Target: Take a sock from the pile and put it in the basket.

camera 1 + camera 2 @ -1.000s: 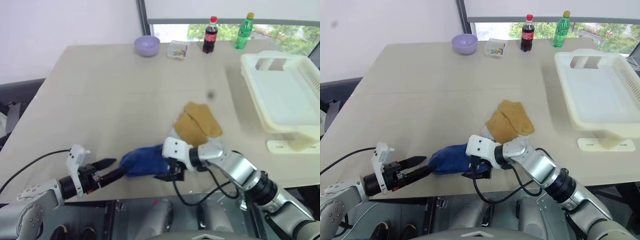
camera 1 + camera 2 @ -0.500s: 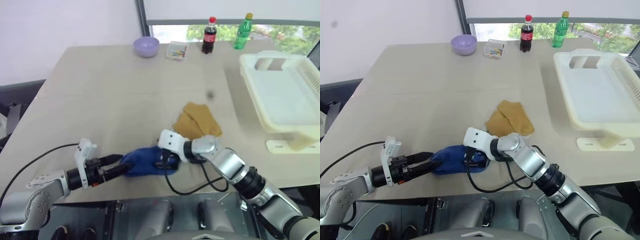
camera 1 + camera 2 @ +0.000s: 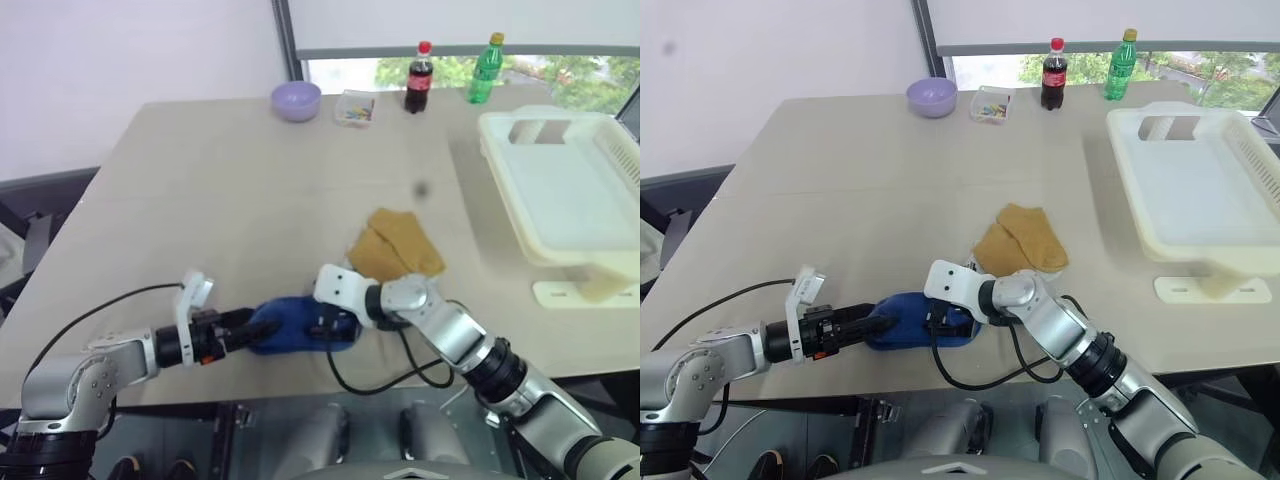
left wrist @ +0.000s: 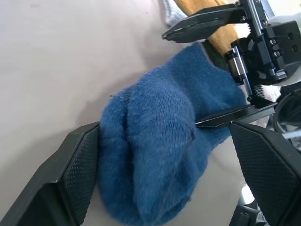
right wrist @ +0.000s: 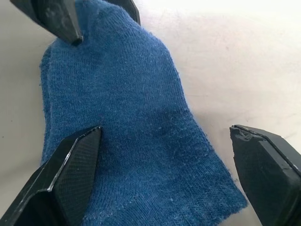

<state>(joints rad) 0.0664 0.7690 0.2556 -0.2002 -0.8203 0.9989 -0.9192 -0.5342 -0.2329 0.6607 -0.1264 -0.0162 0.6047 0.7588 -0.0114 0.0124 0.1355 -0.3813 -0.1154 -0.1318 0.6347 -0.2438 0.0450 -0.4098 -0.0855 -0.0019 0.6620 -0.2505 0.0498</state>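
Two grippers meet over one blue sock (image 3: 912,321) near the front edge of the table (image 3: 870,180). The left gripper (image 3: 876,324) stands wide open, with one finger (image 4: 70,174) against the sock's rounded end and the other off to the sock's far side. The right gripper (image 3: 938,326) comes in from the opposite end, also spread wide; one finger (image 5: 70,174) rests on the knit, the other (image 5: 268,169) hangs over bare table beside the sock. Neither has closed on the fabric; the sock lies bunched between the two, with the tips of each gripper visible in the other's wrist view.

Just beyond the right gripper lies the rest of the pile (image 3: 1020,243): two mustard-yellow socks overlapping, with a sliver of pale fabric at their near edge. Well off to the right gripper's right sits one cream basket (image 3: 1200,240), overhanging the table's right side.

Farthest from the grippers, along the far edge, stand one lilac bowl (image 3: 932,97), one small clear box (image 3: 991,104) of coloured bits, one cola bottle (image 3: 1051,73) and one green bottle (image 3: 1119,63). The tabletop is pale beige and matte. Behind it are a white wall and a window (image 3: 1200,65) with greenery outside.
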